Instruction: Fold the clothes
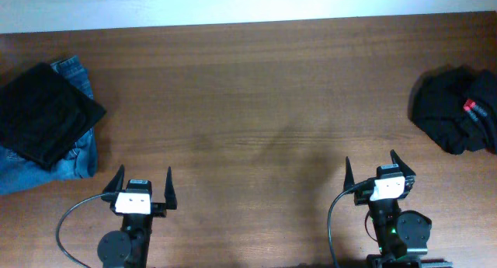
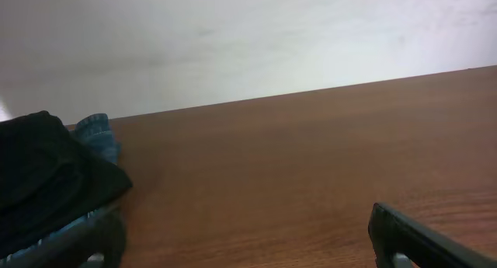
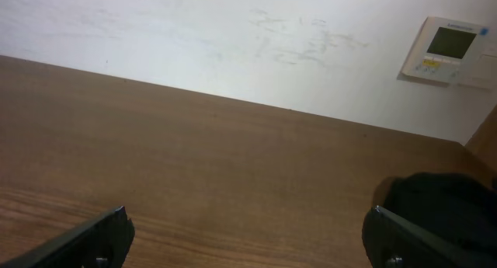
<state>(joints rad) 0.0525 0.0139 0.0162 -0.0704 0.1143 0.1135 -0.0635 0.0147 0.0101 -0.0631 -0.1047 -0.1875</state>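
The clothes lie crumpled at the table's far right edge: a black heap with a small red label showing. In the right wrist view the clothes are a dark mound beyond the right finger. My right gripper stands open near the front edge, left of and nearer than the heap, with nothing between its fingers. My left gripper is open too, at the front left, far from the clothes and holding nothing. In its own view, the left gripper spans bare wood.
A folded black garment rests on blue denim jeans at the left edge; the black garment and the jeans also show in the left wrist view. A wall panel hangs behind the wooden table.
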